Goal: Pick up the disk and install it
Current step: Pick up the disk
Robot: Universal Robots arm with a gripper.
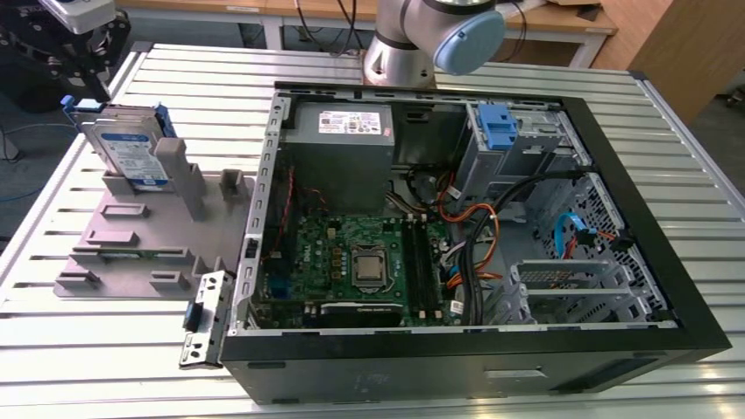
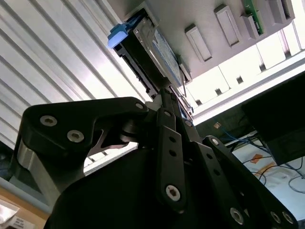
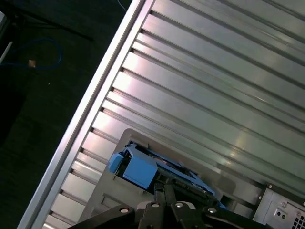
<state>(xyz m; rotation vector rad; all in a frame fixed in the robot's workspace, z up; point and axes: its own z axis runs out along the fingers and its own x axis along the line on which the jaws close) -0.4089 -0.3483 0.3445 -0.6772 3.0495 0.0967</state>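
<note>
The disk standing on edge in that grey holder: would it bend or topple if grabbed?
The disk looks like a metal slab, so probably stiff and fairly heavy. Standing on edge in the grey holder, it could tip if nudged sideways.

The disk, silver with a white-and-blue label and blue rails, is stood on edge in a grey holder.
</note>
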